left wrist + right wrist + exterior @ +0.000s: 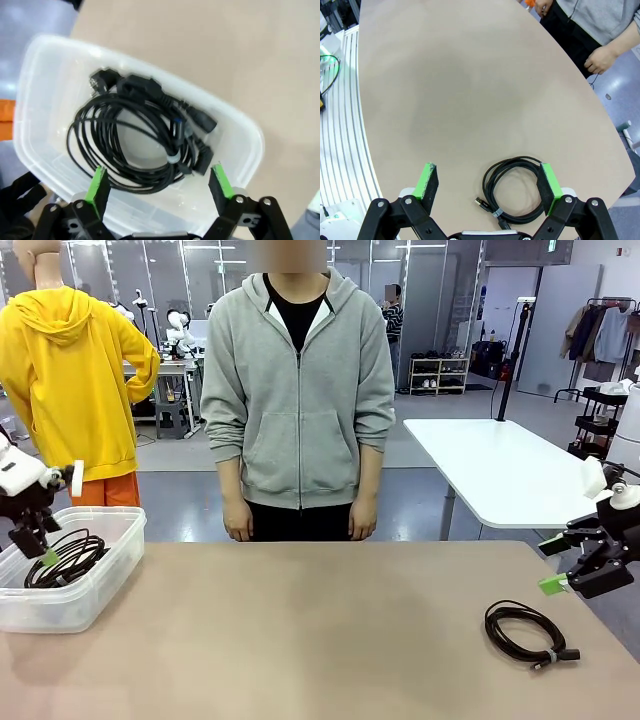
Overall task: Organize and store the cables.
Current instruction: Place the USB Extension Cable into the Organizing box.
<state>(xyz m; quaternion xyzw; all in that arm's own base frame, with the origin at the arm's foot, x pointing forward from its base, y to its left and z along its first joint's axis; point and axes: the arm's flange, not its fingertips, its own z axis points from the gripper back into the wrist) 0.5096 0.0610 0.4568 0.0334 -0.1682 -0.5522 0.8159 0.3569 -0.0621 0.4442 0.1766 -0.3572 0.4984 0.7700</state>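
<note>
Matte tan table, smooth, with a rounded far edge in the right wrist view. One translucent plastic bin, rectangular with rounded corners and milky walls, at the 9 o'clock side of the table in the front view.

Cables: thin, black, slightly glossy cords wound into round coils. Bin coils lying overlapped on the bin floor, count uncertain, at least two; chunky black plugs at the 1 to 3 o'clock side of the bundle in the left wrist view, a pale band around one strand. One loose coil flat on bare table at the 4 o'clock corner in the front view, bound by a small pale tie, short plug end sticking out; well apart from the bin.

Two grippers, black links, green pads. Left gripper above the near bin wall, jaws wide, nothing between them. Right gripper above the loose coil, jaws wide, empty, pads apart from the cord.

One person in a grey zip hoodie at 12 o'clock, both hands down at the table edge.
</note>
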